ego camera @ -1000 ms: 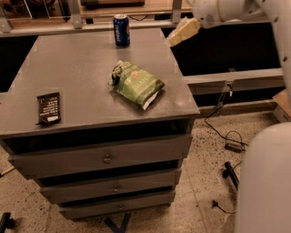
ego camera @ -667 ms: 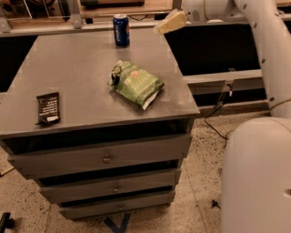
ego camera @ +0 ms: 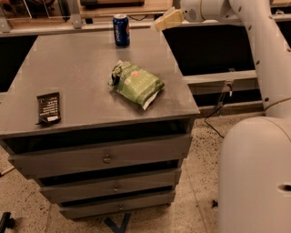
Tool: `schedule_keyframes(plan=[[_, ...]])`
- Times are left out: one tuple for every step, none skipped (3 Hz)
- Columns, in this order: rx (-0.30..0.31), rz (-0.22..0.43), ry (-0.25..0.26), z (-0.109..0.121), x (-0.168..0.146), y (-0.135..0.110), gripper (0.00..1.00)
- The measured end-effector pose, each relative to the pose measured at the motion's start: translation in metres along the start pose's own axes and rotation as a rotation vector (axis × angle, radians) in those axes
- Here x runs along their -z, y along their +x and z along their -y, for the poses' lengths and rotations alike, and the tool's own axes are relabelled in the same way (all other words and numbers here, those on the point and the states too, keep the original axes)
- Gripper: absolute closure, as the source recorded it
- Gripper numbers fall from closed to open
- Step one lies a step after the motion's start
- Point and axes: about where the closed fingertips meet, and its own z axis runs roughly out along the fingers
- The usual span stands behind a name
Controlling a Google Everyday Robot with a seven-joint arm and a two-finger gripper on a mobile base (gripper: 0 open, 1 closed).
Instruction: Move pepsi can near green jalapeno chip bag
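The pepsi can (ego camera: 121, 30), dark blue with a silver top, stands upright at the far edge of the grey cabinet top (ego camera: 86, 86). The green jalapeno chip bag (ego camera: 136, 83) lies wrinkled near the middle right of the top, well in front of the can. My gripper (ego camera: 164, 20) is a pale yellowish tip at the end of the white arm (ego camera: 254, 41), up at the far right corner of the cabinet, to the right of the can and apart from it. It holds nothing that I can see.
A flat black wrapper (ego camera: 48, 108) lies near the front left edge of the top. The cabinet has several drawers (ego camera: 107, 158) below. Wooden shelving (ego camera: 122, 7) runs behind it. A cable (ego camera: 218, 116) hangs at the right. The robot's white base (ego camera: 254, 177) fills the lower right.
The arm has swung left, bringing the gripper from beyond the cabinet's right side toward the far right corner, closer to the can. The can, bag and wrapper have not moved.
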Motion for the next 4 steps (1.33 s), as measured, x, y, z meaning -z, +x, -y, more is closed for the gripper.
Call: schedule_keyframes(plan=[[-0.132, 0.079, 0.016, 0.003, -0.020, 0.002, 0.00], [-0.238, 0.122, 0.076, 0.015, -0.045, -0.001, 0.00], [-0.307, 0.108, 0.119, 0.024, -0.070, 0.007, 0.00], [-0.337, 0.086, 0.137, 0.026, -0.089, 0.015, 0.00]])
